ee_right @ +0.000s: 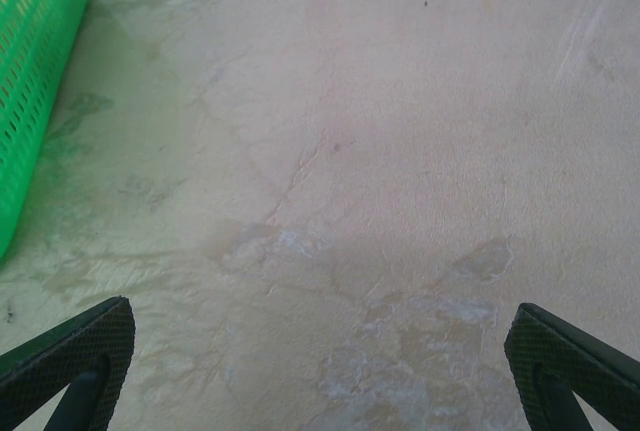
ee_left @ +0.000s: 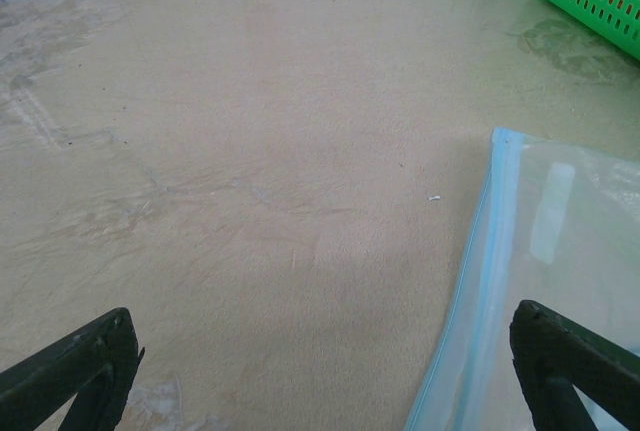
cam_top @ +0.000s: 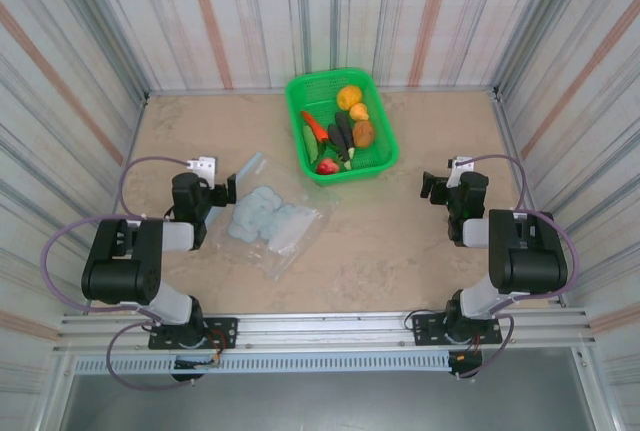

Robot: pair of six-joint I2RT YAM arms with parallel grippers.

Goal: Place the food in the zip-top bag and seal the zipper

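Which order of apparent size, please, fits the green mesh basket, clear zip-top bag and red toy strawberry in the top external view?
Largest: green mesh basket and clear zip-top bag, about alike, unranked.
Smallest: red toy strawberry.

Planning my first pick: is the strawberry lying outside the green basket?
No, the strawberry lies inside the green basket, at its near corner, in the top view.

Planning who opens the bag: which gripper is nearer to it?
Left. The left gripper is at the left edge of the bag; the right gripper is well off to its right.
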